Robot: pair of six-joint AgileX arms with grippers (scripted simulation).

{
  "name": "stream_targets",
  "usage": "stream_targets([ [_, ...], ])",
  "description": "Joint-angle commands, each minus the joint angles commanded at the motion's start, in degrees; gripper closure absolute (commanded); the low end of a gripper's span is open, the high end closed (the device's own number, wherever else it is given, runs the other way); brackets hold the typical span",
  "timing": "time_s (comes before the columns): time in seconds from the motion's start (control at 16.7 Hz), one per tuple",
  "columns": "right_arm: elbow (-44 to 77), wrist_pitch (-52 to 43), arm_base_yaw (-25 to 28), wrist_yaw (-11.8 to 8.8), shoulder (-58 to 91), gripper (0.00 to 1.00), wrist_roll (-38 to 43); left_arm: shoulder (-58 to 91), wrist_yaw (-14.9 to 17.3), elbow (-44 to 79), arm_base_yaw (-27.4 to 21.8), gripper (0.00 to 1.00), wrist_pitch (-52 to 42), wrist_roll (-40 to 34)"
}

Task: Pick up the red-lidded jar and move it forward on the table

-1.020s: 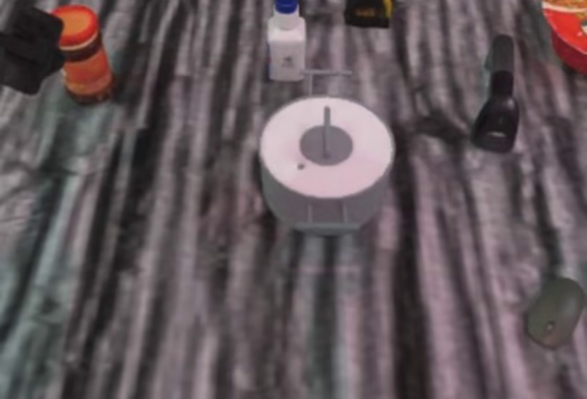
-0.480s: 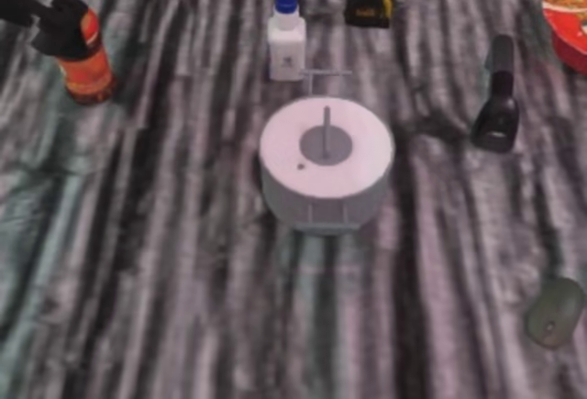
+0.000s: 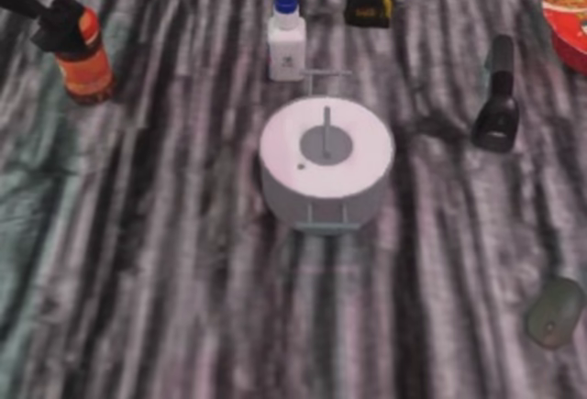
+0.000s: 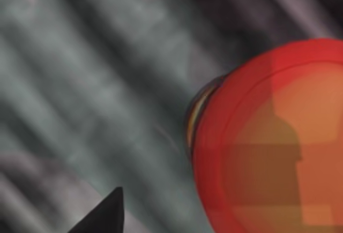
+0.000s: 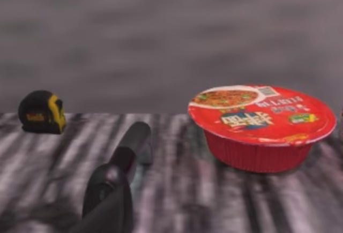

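The red-lidded jar stands upright at the far left of the table, near its back edge. My left gripper hangs over the jar's top and hides most of the lid from above. In the left wrist view the orange-red lid fills the near side, with the gripper's shadow across it. One dark fingertip sits off to the lid's side, with cloth showing between them. The gripper is open and holds nothing. My right arm is out of the top view; a dark part of its gripper shows in the right wrist view.
A white glue bottle and a tape measure stand at the back. A white round lidded pot sits mid-table. On the right are a black scanner, a red noodle bowl and a grey mouse.
My left gripper went from beside the jar's left flank to above its lid, towards the back. Over the last half second it barely shifted. The jar has not moved.
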Motion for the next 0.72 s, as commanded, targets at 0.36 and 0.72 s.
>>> stream_targets([
  [0.36, 0.00, 0.00, 0.00, 0.00, 0.00, 0.00, 0.00, 0.22, -0.02, 0.39, -0.32, 0.00, -0.01, 0.10],
  [0.72, 0.00, 0.00, 0.00, 0.00, 0.00, 0.00, 0.00, 2.84, -0.31, -3.48, -1.33, 0.00, 7.00, -1.20],
])
